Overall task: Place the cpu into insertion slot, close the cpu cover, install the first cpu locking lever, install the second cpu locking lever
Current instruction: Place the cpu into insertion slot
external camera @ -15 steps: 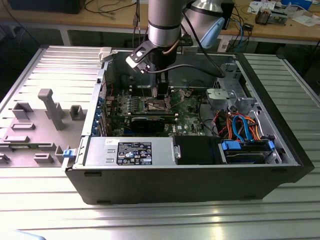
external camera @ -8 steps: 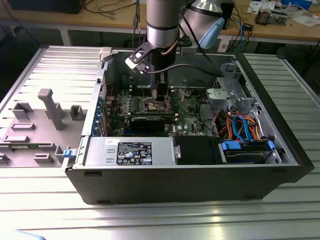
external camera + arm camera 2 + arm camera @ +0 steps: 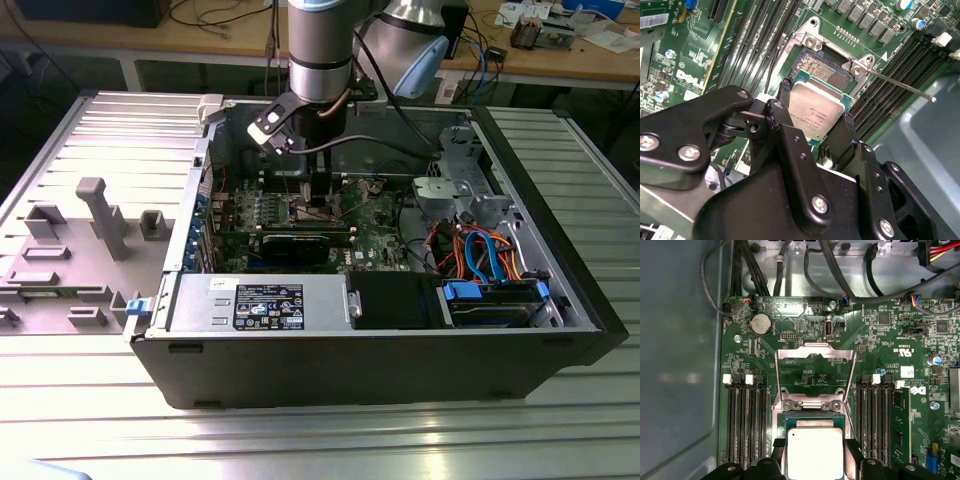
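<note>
Your gripper point(image 3: 815, 109) is clamped on the cpu point(image 3: 815, 450): the two black fingers point(image 3: 776, 112) press on opposite edges of the chip and its dull silver top faces up. In the second wrist view the chip sits over the insertion slot point(image 3: 821, 67), covering the near part and leaving the far rows of contacts bare. I cannot tell whether it touches the socket or hangs just above it.

I judge the first step to be in hand, with the chip not yet seated. The cpu cover point(image 3: 816, 352) stands swung open beyond the slot, green board showing through its cut-out. A thin locking lever point(image 3: 900, 86) sticks out free to one side (nothing is latched). Seating the chip calls for you to bring its edges square with the socket rim and let it down flat. A corner that catches could harm the contacts, so ease it down without force.

Long memory slots point(image 3: 745, 425) flank the socket on both sides, set in the green motherboard point(image 3: 880, 350). A coin battery point(image 3: 761, 324) lies past the cover.

In the exterior view the arm reaches down into an open computer case point(image 3: 380, 370) lying on its side. The case rests on a ribbed metal table point(image 3: 300, 440), with grey fixtures point(image 3: 100, 215) at the exterior view's left. A wooden workbench point(image 3: 560, 55) with cables runs along the back.
</note>
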You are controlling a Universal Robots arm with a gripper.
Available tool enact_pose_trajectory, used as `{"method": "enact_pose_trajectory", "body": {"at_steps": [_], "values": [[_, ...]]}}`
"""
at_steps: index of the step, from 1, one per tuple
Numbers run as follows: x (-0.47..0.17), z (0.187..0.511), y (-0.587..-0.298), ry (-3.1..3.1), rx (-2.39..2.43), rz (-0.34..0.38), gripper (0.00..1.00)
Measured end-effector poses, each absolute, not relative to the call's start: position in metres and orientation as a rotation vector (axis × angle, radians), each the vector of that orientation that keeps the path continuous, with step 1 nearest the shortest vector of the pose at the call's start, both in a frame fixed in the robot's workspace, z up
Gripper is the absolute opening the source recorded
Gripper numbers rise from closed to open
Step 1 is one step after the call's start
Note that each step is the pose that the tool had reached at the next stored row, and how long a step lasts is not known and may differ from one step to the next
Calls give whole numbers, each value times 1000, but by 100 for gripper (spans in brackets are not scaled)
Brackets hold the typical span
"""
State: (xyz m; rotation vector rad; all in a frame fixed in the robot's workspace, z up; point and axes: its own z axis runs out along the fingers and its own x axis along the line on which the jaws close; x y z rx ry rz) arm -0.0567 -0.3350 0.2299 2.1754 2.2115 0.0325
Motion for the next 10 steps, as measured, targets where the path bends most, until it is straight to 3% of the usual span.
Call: {"method": "enact_pose_trajectory", "body": {"at_steps": [10], "values": [[-60, 212, -334, 2213, 2176, 35, 55]]}}
